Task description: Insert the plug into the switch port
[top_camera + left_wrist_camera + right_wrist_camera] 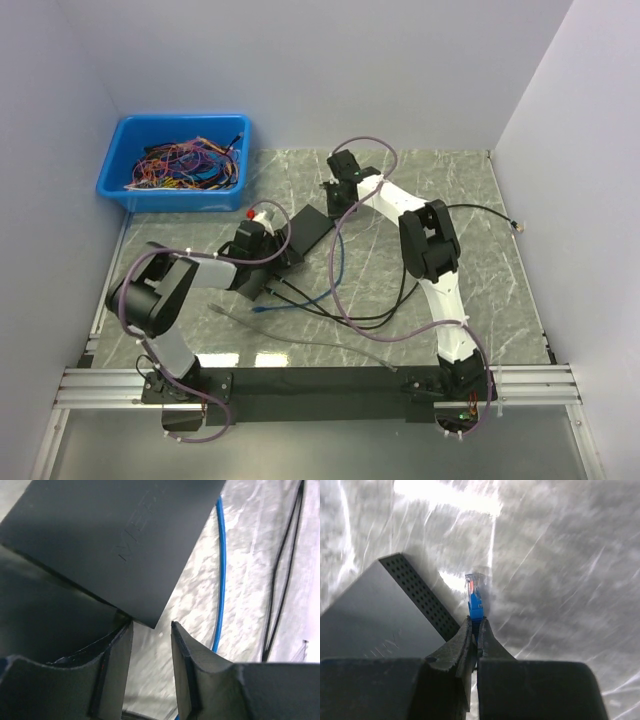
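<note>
Blue plastic forms the bin at the far left corner of the table, and a tangle of coloured wires fills it. In front of it, the left arm reaches towards the middle, with its jaws at the near left end of the flat black switch. In the left wrist view these jaws stand partly apart, with bare table showing in the gap. A corner of the switch sits right at their tips, close against the left finger, and I cannot tell whether they pinch it. A blue cable runs along the table just right of the switch, with thin black cables further right. The right arm bends in from the right and comes down at the switch's far end. Its jaws are closed tight on the blue plug, gripping it by the rear so the clear tip sticks out ahead. The plug hangs over the table just beside the corner of the switch's vented side, apart from it and not yet in a port. At the far right, a loose black lead ends near the wall.
</note>
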Robot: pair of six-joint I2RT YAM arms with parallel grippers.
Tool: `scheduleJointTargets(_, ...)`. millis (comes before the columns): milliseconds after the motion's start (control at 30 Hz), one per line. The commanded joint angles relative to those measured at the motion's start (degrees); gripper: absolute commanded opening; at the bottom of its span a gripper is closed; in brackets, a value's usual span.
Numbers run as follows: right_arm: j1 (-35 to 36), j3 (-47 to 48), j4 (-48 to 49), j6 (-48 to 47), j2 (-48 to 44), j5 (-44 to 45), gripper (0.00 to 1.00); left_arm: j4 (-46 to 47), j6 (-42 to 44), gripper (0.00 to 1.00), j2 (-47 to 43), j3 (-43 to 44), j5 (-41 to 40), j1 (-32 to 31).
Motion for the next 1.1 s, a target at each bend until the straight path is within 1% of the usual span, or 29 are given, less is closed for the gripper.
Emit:
scheduleJointTargets(0, 1.6, -5.0, -2.1, 1.3, -2.8, -2.3, 0.0, -3.3, 3.7, 0.43, -3.3, 0.1, -5.9, -0.2)
scheduleJointTargets(33, 1.3, -5.1, -2.3, 1.0, -3.6, -1.0, 0.0, -5.3, 4.7, 0.43, -3.4, 0.4, -6.6, -0.1)
scheduleJointTargets(67, 1.1, -5.1, -2.6, 0.7, -3.8, 1.2, 0.0, -5.9, 5.1, 0.42, -3.7, 1.0, -7.1, 0.0)
scheduleJointTargets(167, -1.0, -4.3, -3.9, 0.6, -5.6, 4.4, 0.0, -6.9, 5.5, 0.43, -5.4, 1.7, -7.8, 0.1)
scheduleJointTargets(333, -4.0, -5.6, -4.3, -0.1, -11.5, 10.8, 0.0, -9.4, 6.1, 0.43, -8.0, 3.7, -9.1, 0.1)
scheduleJointTargets(400, -4.0, -6.7, -4.3, -0.5, -14.6, 13.6, 0.0, -11.1, 6.3, 0.43, -9.3, 5.2, -9.4, 0.1)
scheduleJointTargets(567, -4.0, -11.3, -3.8, -1.0, -21.7, 16.6, 0.0, -13.4, 6.3, 0.43, -13.5, 8.6, -8.5, 0.1)
scheduleJointTargets(700, -2.9, -18.7, 0.3, -3.7, -30.6, 11.3, 0.0, -10.6, 5.4, 0.43, -16.6, 9.2, -4.0, 0.1)
scheduleJointTargets(767, -1.9, -22.1, 3.5, -5.9, -33.3, 6.0, 0.0, -6.5, 4.4, 0.43, -17.7, 8.8, -0.9, 0.1)
scheduleJointTargets(800, -0.6, -23.0, 5.7, -6.9, -35.5, 4.8, 0.0, -5.2, 4.0, 0.43, -17.8, 8.9, -0.2, 0.1)
scheduleJointTargets(867, 1.4, -25.9, 8.2, -9.9, -37.5, 0.4, 0.0, -2.6, 2.5, 0.44, -18.0, 9.1, 1.0, 0.3)
scheduleJointTargets(900, 3.5, -26.7, 10.0, -10.9, -39.1, -0.6, 0.0, -1.8, 1.9, 0.44, -18.1, 9.1, 2.4, 0.4)
scheduleJointTargets(967, 5.0, -28.7, 11.8, -12.4, -40.1, -3.5, 0.0, 1.6, 0.3, 0.44, -19.1, 8.7, 3.7, 0.6)
scheduleJointTargets(1067, 6.5, -30.5, 13.9, -13.4, -41.3, -7.8, 0.0, 4.2, -0.7, 0.46, -21.3, 7.5, 4.6, 0.6)
